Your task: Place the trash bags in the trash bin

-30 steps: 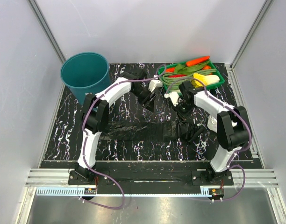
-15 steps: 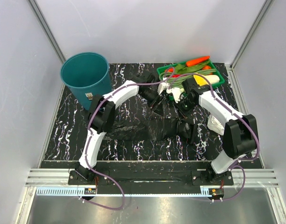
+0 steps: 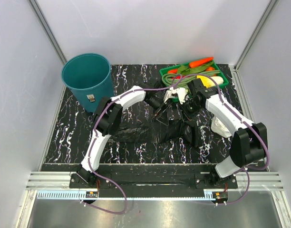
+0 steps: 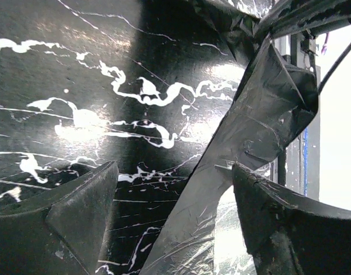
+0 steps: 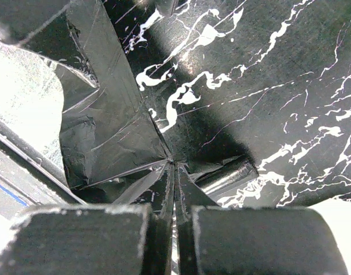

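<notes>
Overhead view: bright, even light from above, with soft shadows on the mat (image 3: 69, 137). Wrist views: glare whitens the bag (image 4: 261, 114) film and the mat's gloss, and the frame edges burn out to white. My fingers (image 4: 66, 223), nearest the lens, are soft and out of focus.

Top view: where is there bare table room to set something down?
Bare: the strip of table in front of the trash bags, and the back gap between trash bin and green tray. Crowded mid-table.
</notes>
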{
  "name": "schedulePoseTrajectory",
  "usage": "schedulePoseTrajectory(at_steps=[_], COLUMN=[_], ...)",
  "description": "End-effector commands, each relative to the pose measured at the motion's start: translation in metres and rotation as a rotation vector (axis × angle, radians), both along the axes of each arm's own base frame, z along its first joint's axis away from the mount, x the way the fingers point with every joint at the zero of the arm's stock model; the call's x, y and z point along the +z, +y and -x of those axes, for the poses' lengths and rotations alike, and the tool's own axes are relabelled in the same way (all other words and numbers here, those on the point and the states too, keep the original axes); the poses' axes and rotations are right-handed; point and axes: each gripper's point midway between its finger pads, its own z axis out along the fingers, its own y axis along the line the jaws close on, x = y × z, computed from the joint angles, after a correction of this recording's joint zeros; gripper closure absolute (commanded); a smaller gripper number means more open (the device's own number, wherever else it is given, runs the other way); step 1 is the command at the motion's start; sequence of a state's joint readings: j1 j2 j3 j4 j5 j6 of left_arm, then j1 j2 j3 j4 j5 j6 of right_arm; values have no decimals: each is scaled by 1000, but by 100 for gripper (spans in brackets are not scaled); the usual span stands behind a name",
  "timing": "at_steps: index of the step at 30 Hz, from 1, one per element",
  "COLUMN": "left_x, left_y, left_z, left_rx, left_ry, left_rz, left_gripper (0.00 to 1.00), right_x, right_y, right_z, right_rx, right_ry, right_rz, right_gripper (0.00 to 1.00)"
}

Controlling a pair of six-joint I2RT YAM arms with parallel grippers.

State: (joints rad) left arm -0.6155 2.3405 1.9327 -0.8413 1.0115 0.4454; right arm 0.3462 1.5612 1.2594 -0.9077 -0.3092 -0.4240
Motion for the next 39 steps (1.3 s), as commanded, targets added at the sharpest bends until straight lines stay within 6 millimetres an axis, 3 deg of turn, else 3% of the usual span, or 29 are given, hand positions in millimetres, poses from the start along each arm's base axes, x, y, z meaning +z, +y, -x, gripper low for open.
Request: schedulePoseTrajectory(at_steps=[1, 4, 12, 18, 23, 25, 29, 32, 37, 39], left_x=[14, 15, 14, 7, 6, 5, 6, 5, 10, 11], left_y=[-5, -6, -9, -11, -12, -12, -14, -11, 0, 7], left_z=[7, 10, 21, 30, 32, 31, 31, 33, 29, 24], left_rx=[-45, -50, -64, -77, -77, -78, -81, -78, -51, -32], left_ry=[-13, 11, 95, 108, 145, 139, 155, 158, 142, 113], left_rz=[106, 122, 149, 145, 160, 162, 178, 175, 147, 118], left_gripper=[15, 17, 43, 36, 38, 44, 69, 99, 100, 100], right_x=[13, 13, 12, 15, 17, 15, 17, 16, 9, 10], right_y=[10, 10, 11, 13, 10, 9, 9, 7, 6, 8], right_z=[-1, 1, 1, -1, 1, 2, 2, 1, 6, 7], right_rx=[-3, -7, -33, -44, -46, -46, -49, -48, -41, -39], right_ry=[-44, -42, -43, -51, -61, -60, -65, -73, -52, -47], right_rz=[-54, -54, -72, -84, -78, -74, -72, -62, -56, -70], right_gripper=[100, 100, 100, 100, 100, 100, 100, 100, 100, 94])
